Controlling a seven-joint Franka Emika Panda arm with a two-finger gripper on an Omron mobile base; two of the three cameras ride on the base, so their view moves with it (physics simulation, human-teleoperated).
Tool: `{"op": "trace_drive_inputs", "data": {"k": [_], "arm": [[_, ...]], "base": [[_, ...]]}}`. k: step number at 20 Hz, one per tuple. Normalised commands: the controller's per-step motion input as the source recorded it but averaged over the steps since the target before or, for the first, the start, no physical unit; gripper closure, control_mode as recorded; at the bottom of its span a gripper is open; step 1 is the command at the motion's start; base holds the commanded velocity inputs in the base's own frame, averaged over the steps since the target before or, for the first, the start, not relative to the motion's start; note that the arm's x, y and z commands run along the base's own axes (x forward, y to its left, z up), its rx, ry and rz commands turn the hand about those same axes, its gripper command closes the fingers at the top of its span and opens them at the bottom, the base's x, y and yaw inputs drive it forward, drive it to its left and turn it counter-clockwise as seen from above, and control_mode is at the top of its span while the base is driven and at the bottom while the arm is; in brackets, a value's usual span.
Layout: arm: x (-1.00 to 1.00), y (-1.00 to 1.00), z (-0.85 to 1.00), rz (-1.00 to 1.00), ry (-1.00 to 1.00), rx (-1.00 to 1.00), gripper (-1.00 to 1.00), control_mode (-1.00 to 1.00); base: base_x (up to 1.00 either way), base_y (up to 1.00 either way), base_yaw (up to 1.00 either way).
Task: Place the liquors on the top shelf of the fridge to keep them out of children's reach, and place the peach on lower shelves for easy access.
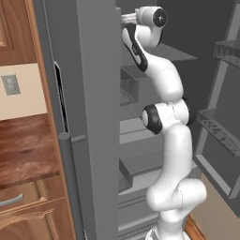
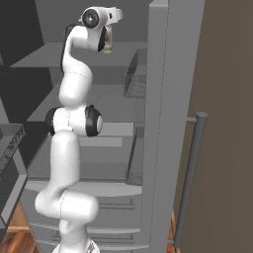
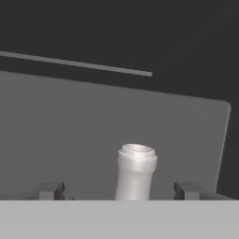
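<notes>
The cream-white liquor bottle (image 3: 135, 172) stands on the fridge's top shelf (image 3: 70, 130), its neck and mouth rising between my fingertips (image 3: 50, 190) and leaning slightly in the hand view. My gripper (image 3: 119, 191) is open, with both fingers well clear of the bottle. From the right base view the gripper (image 2: 108, 43) points roughly level over the top shelf (image 2: 49, 55) with the bottle (image 2: 107, 47) under it. In the left base view the hand (image 1: 127, 18) reaches in above the same top shelf (image 1: 180, 52). The dark grey bottle and the peach are out of view.
The fridge (image 1: 89, 117) is open, its vertical bar handle (image 1: 70, 178) close on the left. An open door with shelf racks (image 1: 225, 122) stands on the right. Lower shelves (image 1: 140, 136) and a wire basket (image 2: 133, 74) sit below. A wooden counter (image 1: 23, 150) lies left.
</notes>
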Motion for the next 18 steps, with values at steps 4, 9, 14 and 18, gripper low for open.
{"op": "trace_drive_inputs", "data": {"k": [4,9,14,18], "arm": [[0.00,0.00,-0.37,0.00,-0.09,-0.08,-1.00,-1.00],[-0.04,0.00,-0.70,-0.02,-0.11,-0.08,-1.00,-1.00],[-0.30,-0.02,-0.49,-0.05,-0.07,-0.06,-1.00,-1.00],[-0.40,-0.21,-0.02,-0.07,0.00,0.00,-1.00,-1.00]], "base": [[0.00,0.00,0.00],[0.00,0.00,0.00],[0.00,0.00,0.00],[0.00,0.00,0.00]]}}
